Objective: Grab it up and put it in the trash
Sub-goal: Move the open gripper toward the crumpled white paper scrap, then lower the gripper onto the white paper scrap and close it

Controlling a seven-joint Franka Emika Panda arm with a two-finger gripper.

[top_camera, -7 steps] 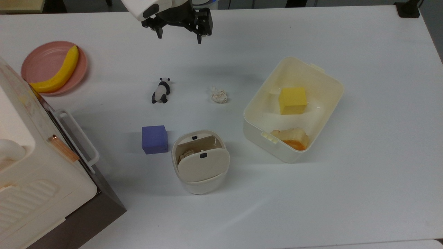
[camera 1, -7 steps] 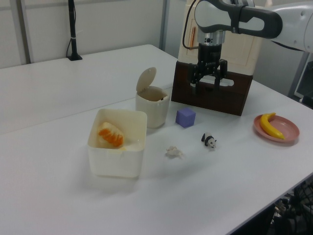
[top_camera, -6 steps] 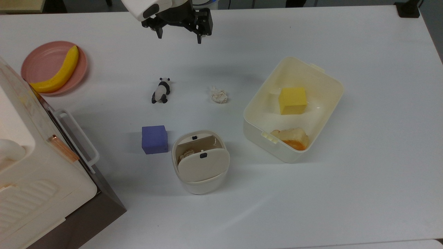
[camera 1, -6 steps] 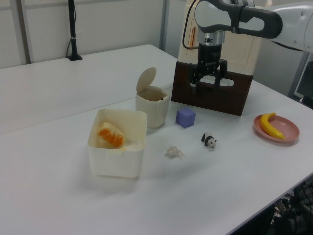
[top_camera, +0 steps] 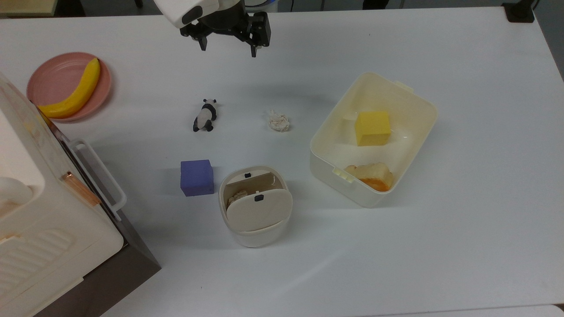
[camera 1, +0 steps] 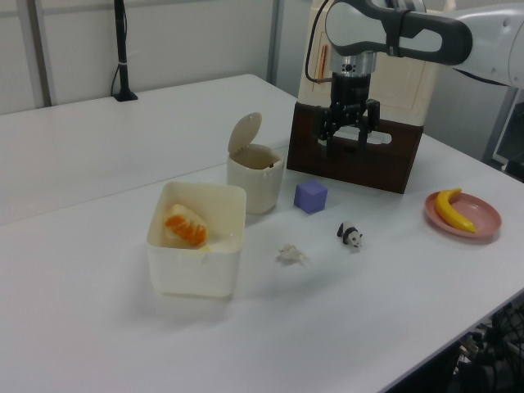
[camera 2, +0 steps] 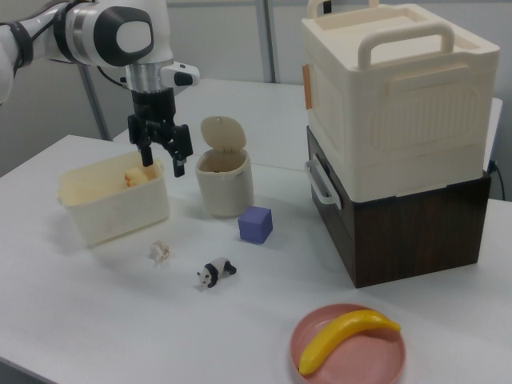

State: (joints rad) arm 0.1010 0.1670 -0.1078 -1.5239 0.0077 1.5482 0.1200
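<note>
Meanwhile the black two-finger gripper (top_camera: 228, 47) hangs open and empty, the crumpled off-white paper wad (top_camera: 279, 121) lies between the panda and the rectangular cream tub (top_camera: 328, 165) holding a yellow block (top_camera: 372, 127) and bread, and the rounded cream flap-lid bin (top_camera: 255, 233) perhaps holds paper.

In the top view, the paper wad (top_camera: 279, 121) lies between the panda (top_camera: 205, 115) on its left and the tub (top_camera: 335, 114) on its right; the trash bin (top_camera: 255, 233) sits below, well apart from my claw (top_camera: 228, 44).

No text, label, brand or number can be read on anything here; the bin's (top_camera: 255, 207) flap lid (top_camera: 259, 210) bears small dark marks (top_camera: 258, 198), possibly a printed face rather than letters, one more sitting just behind the lid on the bin's inner flap.
</note>
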